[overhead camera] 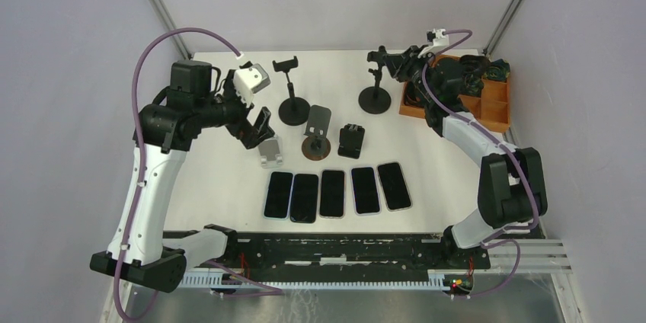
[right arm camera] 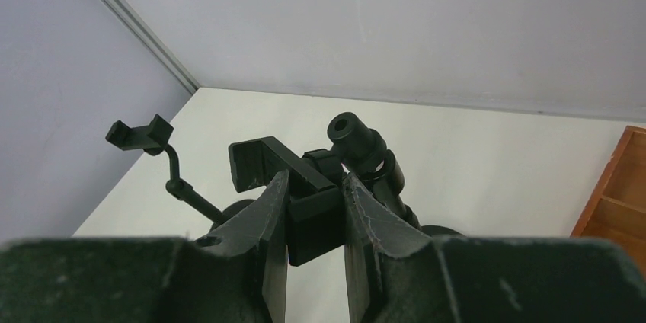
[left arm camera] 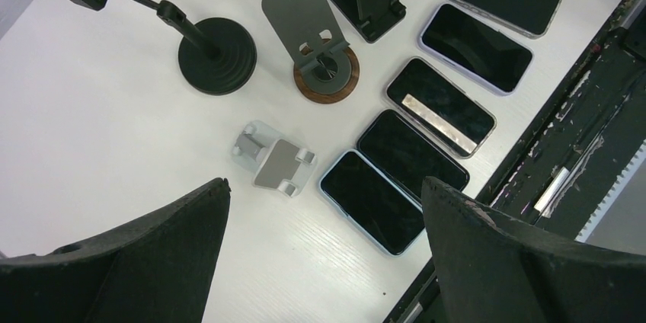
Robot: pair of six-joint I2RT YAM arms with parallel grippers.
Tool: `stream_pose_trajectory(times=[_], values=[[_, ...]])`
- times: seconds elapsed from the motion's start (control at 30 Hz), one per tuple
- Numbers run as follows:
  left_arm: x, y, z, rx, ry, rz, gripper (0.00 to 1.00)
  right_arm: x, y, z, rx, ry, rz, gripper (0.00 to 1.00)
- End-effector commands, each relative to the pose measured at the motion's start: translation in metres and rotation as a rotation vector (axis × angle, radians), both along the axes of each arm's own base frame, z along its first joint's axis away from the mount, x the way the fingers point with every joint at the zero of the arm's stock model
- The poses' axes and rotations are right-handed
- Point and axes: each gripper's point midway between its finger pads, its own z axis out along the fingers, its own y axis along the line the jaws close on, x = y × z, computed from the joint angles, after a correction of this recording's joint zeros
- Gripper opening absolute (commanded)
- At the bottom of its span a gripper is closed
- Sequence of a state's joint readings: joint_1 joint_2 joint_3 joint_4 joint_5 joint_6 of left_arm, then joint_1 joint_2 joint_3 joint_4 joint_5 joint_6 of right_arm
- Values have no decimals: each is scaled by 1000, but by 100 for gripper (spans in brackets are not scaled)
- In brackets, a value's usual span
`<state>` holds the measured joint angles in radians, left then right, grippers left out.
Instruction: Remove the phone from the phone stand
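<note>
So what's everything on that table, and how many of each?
phones: five, dark screens, flat in a row, near middle
tall stands: two, black, round bases, far middle
small stands: three, silver, grey on brown disc, black, just beyond the phones
wooden tray: one, orange-brown, far right
table: one, white, under everything
left gripper: one, black, open above the silver stand
right gripper: one, black, shut on the right tall stand at its clamp
</note>
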<state>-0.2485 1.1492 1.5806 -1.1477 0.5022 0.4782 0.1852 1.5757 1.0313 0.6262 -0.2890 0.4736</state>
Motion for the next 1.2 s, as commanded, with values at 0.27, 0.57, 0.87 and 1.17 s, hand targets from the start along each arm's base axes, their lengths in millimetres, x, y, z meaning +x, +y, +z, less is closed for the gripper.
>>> stream_pose_trajectory(times=[0.27,0.57,0.87,1.17], values=[[10,6,8,-25,-36,102,100,-18,-25,35,-128,-49,-118,98],[33,25,-13,49,-71,222,100,-58,-67,56,-192,15,-283,98],[70,35,-84,60,-230,295,100,-140,-175,-50,-319,180,-756,98],[118,60,-135,-99,-301,498,100,-215,-243,-162,-381,200,-1125,98]])
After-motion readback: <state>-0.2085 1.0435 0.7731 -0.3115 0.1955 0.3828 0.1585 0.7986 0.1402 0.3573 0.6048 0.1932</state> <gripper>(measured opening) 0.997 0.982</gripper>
